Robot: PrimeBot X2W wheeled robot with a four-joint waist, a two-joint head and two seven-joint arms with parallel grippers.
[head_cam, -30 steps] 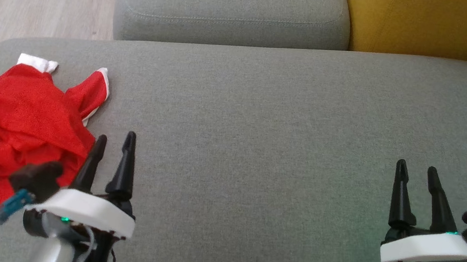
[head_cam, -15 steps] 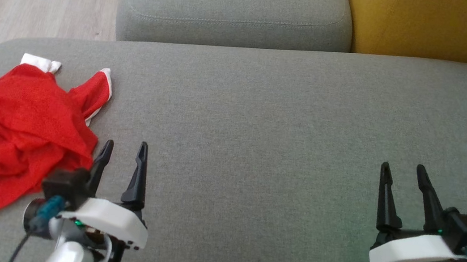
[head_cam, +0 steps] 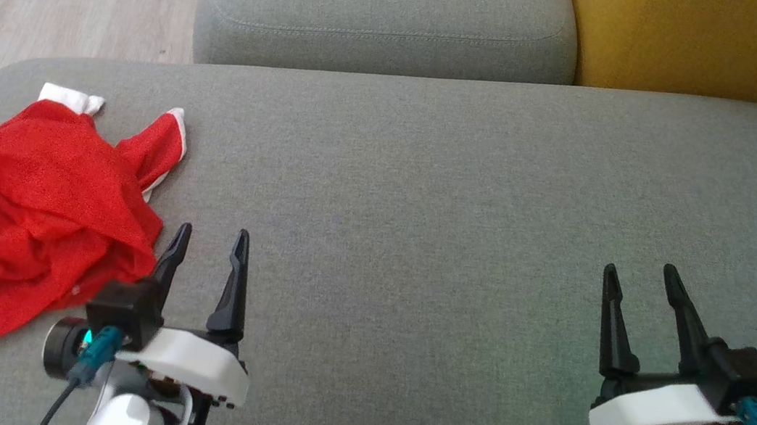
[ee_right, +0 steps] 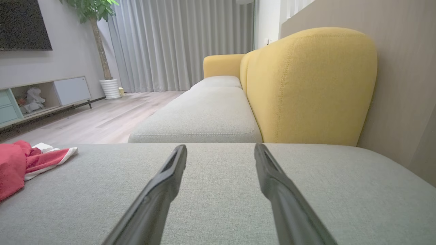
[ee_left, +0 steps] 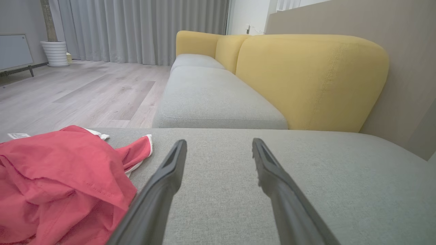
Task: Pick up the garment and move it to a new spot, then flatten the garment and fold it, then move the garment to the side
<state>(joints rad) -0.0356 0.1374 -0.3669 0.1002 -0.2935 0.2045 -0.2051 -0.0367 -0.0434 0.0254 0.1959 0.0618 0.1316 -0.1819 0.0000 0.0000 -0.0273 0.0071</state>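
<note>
Both pairs of fingers are spread wide here and holding nothing. The left fingers (head_cam: 236, 274) point up the grey sofa seat (head_cam: 424, 197), and there's the garment (head_cam: 37, 197), a crumpled red shirt with white trim, heaped just beside the outer left finger, off to its left. Whether cloth and finger actually touch, I can't tell. From the left wrist view the left fingers (ee_left: 172, 168) frame bare grey cushion between them, with the garment (ee_left: 61, 173) bunched against the outer side and one white-edged sleeve lying a little ahead of that fingertip. Over to the right fingers (head_cam: 614, 320), released as well, low over the seat and well apart from the shirt, with a broad stretch of cushion between the two pairs. The right wrist view has the right fingers (ee_right: 172, 170) over bare fabric and the garment (ee_right: 13, 163) far off to their left. Ahead of both fingertips sit a second grey cushion (head_cam: 382, 15) and the yellow backrest (head_cam: 701, 43).
</note>
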